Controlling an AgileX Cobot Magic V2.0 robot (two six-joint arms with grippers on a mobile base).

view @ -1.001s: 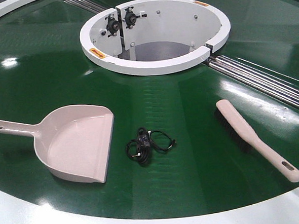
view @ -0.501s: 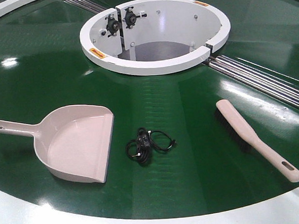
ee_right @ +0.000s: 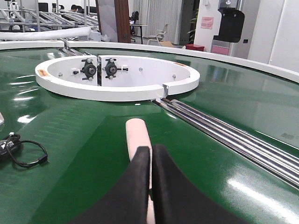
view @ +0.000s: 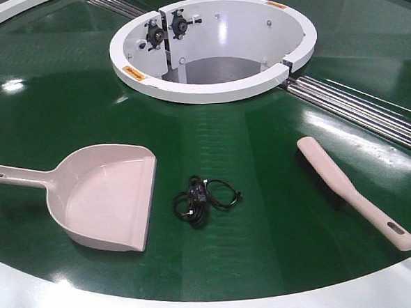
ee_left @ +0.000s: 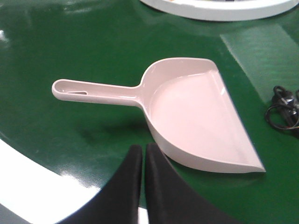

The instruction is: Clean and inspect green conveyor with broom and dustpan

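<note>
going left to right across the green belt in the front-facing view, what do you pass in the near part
beige-pink plastic dustpan -> small coiled black cable -> slim beige hand broom with black bristles

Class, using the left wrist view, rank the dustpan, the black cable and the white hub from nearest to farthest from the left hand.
1. dustpan, just ahead of the left hand.
2. black cable, far right.
3. white hub, top edge.

Glossy green conveyor [view: 265, 213], beige dustpan [view: 107, 198] lying left, mouth rightward, slim broom [view: 333, 181] right, bristles apparently down
</note>
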